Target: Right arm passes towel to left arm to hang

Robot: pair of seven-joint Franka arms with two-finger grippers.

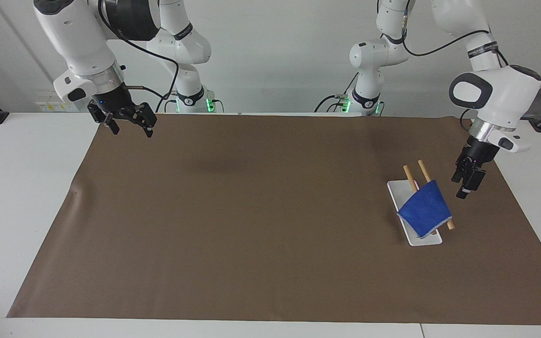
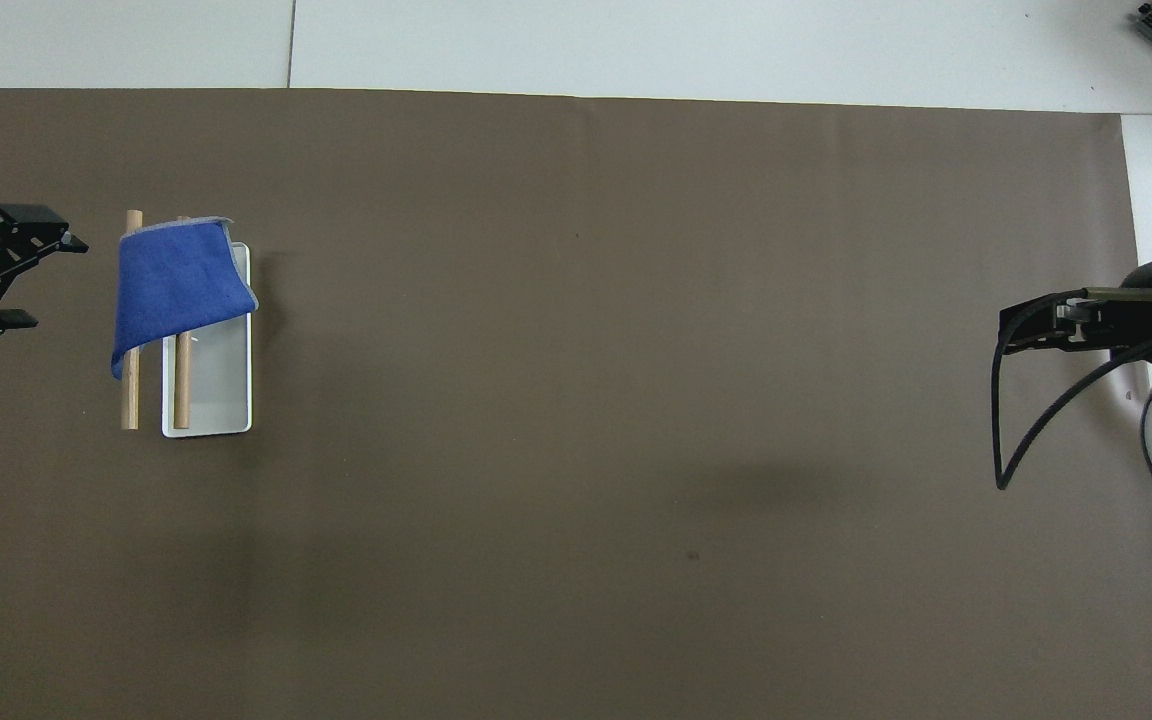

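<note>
The deep-blue towel (image 1: 424, 209) hangs draped over the two wooden bars (image 1: 409, 177) of a small rack with a white base (image 1: 428, 240), toward the left arm's end of the table. It also shows in the overhead view (image 2: 176, 285), covering the bars' (image 2: 130, 402) farther half. My left gripper (image 1: 466, 186) is open and empty, apart from the towel, over the mat beside the rack (image 2: 38, 282). My right gripper (image 1: 130, 127) is open and empty, raised over the mat's edge at the right arm's end (image 2: 1018, 335).
A brown mat (image 1: 251, 216) covers most of the white table (image 1: 21, 188). The rack's white base (image 2: 221, 390) is bare on its nearer half. A black cable (image 2: 1036, 440) loops from the right wrist.
</note>
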